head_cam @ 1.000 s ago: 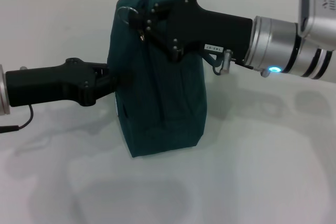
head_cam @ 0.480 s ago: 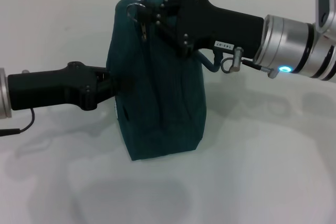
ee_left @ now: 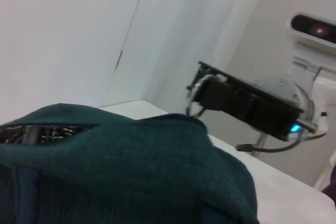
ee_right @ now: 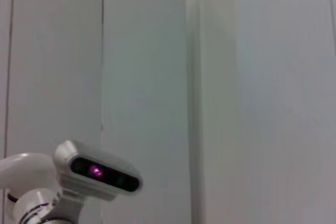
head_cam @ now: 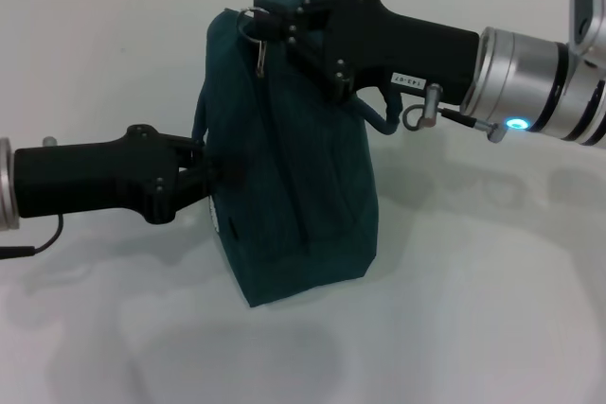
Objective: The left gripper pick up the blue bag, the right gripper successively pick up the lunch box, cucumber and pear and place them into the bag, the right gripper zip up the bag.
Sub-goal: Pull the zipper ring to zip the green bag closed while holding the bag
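I see the blue bag (head_cam: pixel 289 163) standing upright on the white surface (head_cam: pixel 473 309), a little left of centre in the head view, its fabric more dark teal than blue. Its base rests on the surface and its top leans slightly toward the far side.

My left gripper (head_cam: pixel 202 179) comes in from the left, low and level, and its jaws are clamped on the left side of the bag about halfway up, where the fabric bunches around the tips. In the left wrist view the bag (ee_left: pixel 126 171) fills the near part of the picture, and a slit along its top edge shows something pale and patterned inside; I cannot tell what it is.

My right gripper (head_cam: pixel 270 26) reaches in from the right, across the top of the bag. Its tips sit at the upper left corner of the bag, right at a metal ring (head_cam: pixel 252 27) with a small pull hanging below it. I cannot tell whether those jaws are together on the ring or merely beside it. The same gripper (ee_left: pixel 202 90) shows farther off in the left wrist view, above the bag's top edge.

The right wrist view shows only pale wall panels and my left wrist camera (ee_right: pixel 97 171).
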Controlling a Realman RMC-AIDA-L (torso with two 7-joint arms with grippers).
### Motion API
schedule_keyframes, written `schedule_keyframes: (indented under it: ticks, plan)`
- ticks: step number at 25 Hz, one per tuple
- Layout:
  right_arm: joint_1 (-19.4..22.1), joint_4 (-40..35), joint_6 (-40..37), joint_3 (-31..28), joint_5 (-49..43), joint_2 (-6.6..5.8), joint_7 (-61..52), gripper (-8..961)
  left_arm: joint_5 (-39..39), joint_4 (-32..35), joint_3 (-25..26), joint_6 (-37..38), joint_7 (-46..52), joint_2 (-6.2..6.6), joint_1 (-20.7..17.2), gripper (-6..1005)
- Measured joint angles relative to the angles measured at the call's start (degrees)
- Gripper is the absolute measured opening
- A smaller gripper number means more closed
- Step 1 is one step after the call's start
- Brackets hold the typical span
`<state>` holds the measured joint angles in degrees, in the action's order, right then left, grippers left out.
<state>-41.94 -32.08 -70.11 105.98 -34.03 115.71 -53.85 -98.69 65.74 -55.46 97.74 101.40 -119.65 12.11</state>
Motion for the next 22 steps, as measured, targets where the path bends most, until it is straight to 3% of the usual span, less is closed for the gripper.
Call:
schedule_keyframes:
  ticks: [22]
  plan:
    - [-0.8,1.6,0.5,-2.3,-0.1,-0.05,-2.6,7,0.3,-1.2,-0.7,4.1,-8.6,0.12,-0.6,57]
